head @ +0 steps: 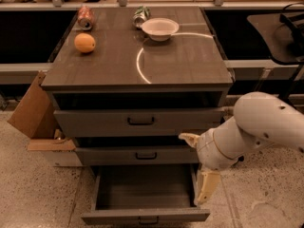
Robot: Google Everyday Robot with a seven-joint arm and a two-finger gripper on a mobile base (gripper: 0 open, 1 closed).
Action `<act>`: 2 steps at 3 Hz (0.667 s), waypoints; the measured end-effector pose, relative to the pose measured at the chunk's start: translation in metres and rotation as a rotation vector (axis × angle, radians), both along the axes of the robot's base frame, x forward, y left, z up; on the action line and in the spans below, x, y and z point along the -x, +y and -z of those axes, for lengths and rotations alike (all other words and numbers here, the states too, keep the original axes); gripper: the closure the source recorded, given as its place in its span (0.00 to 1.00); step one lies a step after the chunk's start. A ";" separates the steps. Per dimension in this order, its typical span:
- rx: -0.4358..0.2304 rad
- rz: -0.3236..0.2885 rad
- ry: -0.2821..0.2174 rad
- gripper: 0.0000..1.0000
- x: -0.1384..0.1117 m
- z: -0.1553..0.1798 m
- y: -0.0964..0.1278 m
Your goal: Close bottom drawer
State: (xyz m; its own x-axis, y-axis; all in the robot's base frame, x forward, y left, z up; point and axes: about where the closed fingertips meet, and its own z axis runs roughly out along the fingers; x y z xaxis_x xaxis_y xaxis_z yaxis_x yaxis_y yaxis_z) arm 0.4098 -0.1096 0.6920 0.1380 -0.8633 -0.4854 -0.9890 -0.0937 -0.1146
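**Camera view.** The bottom drawer (142, 189), lowest of three in the grey-brown table (190, 68), stands pulled well out with its plain grey interior exposed. The gripper (192, 171) hangs just beside the drawer's right wall. Its jaws are spread wide and hold nothing: one finger points left, the other points down. The drawer is probably rigid, light and free-sliding, so it needs no grasp. A flat push on the front panel near the small dark handle (148, 220), kept central, should avoid skewing it. An orange (84, 42) and a bowl (160, 28) rest on the table top.
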 end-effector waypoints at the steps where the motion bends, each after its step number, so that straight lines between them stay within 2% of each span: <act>1: -0.013 -0.065 0.063 0.00 0.005 0.050 0.019; 2: -0.012 -0.073 0.070 0.00 0.005 0.054 0.020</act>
